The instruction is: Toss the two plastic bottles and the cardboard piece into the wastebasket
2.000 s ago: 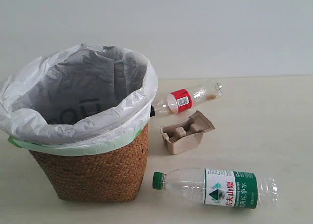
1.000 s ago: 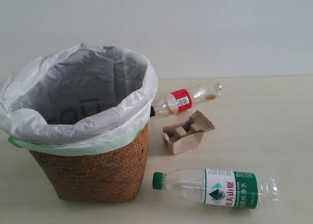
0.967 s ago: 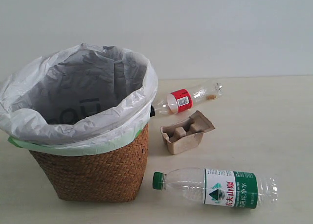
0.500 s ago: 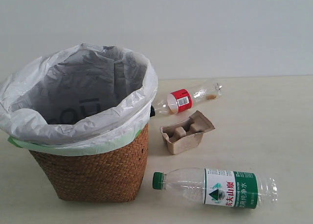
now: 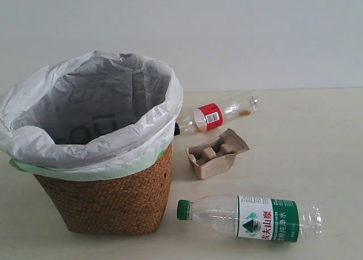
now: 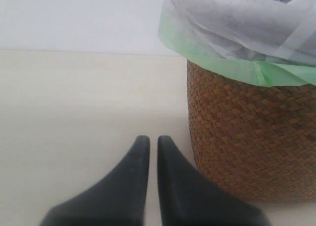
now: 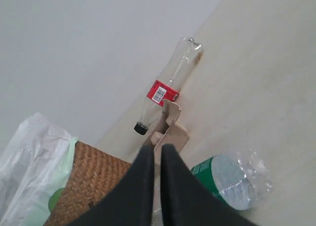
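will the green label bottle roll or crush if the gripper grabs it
Likely to roll: the green-label bottle lies on its side on the table, round-bodied. Probably light, since it looks empty and clear right through. Its thin plastic may dent or slip under a squeeze, so a grip across the labelled middle seems safest.

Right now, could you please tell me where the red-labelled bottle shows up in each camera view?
Exterior view: the red-labelled bottle lies on its side to the right of the wastebasket, behind the cardboard piece.
Left wrist view: not in it.
Right wrist view: the bottle lies just beyond the cardboard piece.
Shared landmark: the wastebasket's wicker wall, seen in all three views.
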### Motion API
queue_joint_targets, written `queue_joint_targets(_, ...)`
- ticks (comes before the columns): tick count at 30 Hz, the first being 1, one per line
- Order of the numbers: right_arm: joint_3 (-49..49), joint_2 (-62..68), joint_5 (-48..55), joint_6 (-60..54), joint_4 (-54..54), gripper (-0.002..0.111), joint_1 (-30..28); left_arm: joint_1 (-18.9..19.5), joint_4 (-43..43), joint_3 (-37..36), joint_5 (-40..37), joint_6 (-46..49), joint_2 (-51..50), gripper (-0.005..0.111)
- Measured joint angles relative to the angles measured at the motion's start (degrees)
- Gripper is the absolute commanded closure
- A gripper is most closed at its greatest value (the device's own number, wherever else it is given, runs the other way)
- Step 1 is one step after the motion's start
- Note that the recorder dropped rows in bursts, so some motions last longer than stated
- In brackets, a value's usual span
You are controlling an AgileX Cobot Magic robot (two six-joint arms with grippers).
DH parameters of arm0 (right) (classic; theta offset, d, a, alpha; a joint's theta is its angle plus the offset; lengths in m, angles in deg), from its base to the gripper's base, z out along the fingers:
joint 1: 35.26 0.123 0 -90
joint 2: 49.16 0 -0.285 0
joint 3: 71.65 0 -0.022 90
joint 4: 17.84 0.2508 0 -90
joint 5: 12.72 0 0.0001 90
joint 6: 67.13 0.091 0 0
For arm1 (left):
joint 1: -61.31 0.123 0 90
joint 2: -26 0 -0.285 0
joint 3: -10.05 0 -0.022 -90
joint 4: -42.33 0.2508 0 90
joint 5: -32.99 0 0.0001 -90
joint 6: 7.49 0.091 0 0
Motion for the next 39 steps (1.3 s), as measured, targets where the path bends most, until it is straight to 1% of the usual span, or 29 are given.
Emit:
queue_joint_targets(2, -0.1, 0.0, -0.2, -5.5, 2.3, 0.107, 0.0, 0.0, 0.0, 0.0, 0.0, 0.0, 0.0, 0.101)
queue_joint_targets(7, -2.8, 1.7, 0.7, -21.2, 12.4, 0.107, 0.0, 0.0, 0.0, 0.0, 0.0, 0.0, 0.0, 0.101)
queue_joint_targets(11, -7.6, 8.7, 5.1, -34.4, 20.1, 0.107, 0.0, 0.0, 0.0, 0.0, 0.0, 0.0, 0.0, 0.101)
queue_joint_targets(15, -14.6, 19.1, 11.7, -47.3, 23.3, 0.107, 0.0, 0.0, 0.0, 0.0, 0.0, 0.0, 0.0, 0.101)
queue_joint_targets(18, -21.7, 28.8, 19.2, -56.9, 23.2, 0.107, 0.0, 0.0, 0.0, 0.0, 0.0, 0.0, 0.0, 0.101)
queue_joint_targets(21, -28.2, 38.0, 26.6, -63.1, 20.8, 0.107, 0.0, 0.0, 0.0, 0.0, 0.0, 0.0, 0.0, 0.101)
queue_joint_targets(24, -33.5, 46.6, 34.0, -67.5, 17.1, 0.107, 0.0, 0.0, 0.0, 0.0, 0.0, 0.0, 0.0, 0.101)
queue_joint_targets(28, -38.9, 56.1, 38.9, -70.1, 10.6, 0.106, 0.0, 0.0, 0.0, 0.0, 0.0, 0.0, 0.0, 0.101)
queue_joint_targets(29, -41.1, 59.7, 39.6, -71.2, 8.6, 0.104, 0.0, 0.0, 0.0, 0.0, 0.0, 0.0, 0.0, 0.101)
queue_joint_targets(31, -42.7, 62.5, 40.0, -73.7, 7.6, 0.094, 0.0, 0.0, 0.0, 0.0, 0.0, 0.0, 0.0, 0.101)
queue_joint_targets(32, -43.5, 64.0, 40.0, -75.4, 7.1, 0.081, 0.0, 0.0, 0.0, 0.0, 0.0, 0.0, 0.0, 0.101)
queue_joint_targets(33, -45.0, 66.6, 40.3, -79.0, 6.3, 0.074, 0.0, 0.0, 0.0, 0.0, 0.0, 0.0, 0.0, 0.101)
queue_joint_targets(34, -45.5, 67.6, 40.4, -80.4, 5.9, 0.062, 0.0, 0.0, 0.0, 0.0, 0.0, 0.0, 0.0, 0.101)
queue_joint_targets(36, -46.9, 71.1, 40.5, -85.1, 5.2, 0.054, 0.0, 0.0, 0.0, 0.0, 0.0, 0.0, 0.0, 0.101)
queue_joint_targets(38, -47.6, 73.9, 39.0, -88.6, 4.9, 0.054, 0.9, 0.0, 0.0, 0.0, 0.0, 0.0, 0.0, 0.101)
queue_joint_targets(39, -47.8, 75.4, 36.5, -90.8, 4.3, 0.054, 3.1, 0.0, 0.0, 0.0, 0.0, 0.0, 0.0, 0.101)
